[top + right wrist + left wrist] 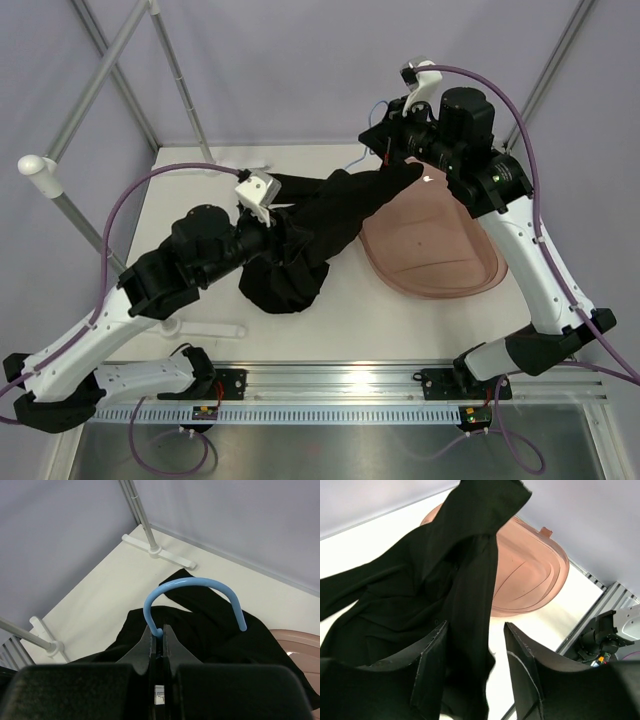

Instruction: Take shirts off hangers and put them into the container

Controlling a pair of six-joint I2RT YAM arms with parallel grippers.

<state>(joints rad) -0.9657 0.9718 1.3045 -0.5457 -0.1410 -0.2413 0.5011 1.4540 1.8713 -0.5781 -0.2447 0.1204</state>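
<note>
On the white table point(400, 320) lies a big black shirt point(330, 215). One end of it sits in a soft heap on the table, to the left of the pink tub point(440, 260). The other end is pulled up high, over the far left rim of the tub. The tub has no shirt down inside it; I can see its pink bottom.

The right gripper point(159, 630) is up at the high end of the shirt. Its two fingers are pressed tight together, and they pinch the blue hanger point(195, 582) at one end of its hook. The hook curves up and over like a little rainbow. Black cloth is bunched just under it, and the rest of the hanger is hidden.

The left gripper point(475, 625) is up high above the heap. Its fingers are spread apart. A strip of shirt hangs in the gap and brushes one finger, but nothing is squeezed.

Grey rack poles point(110, 70) stand at the far left of the table.
</note>
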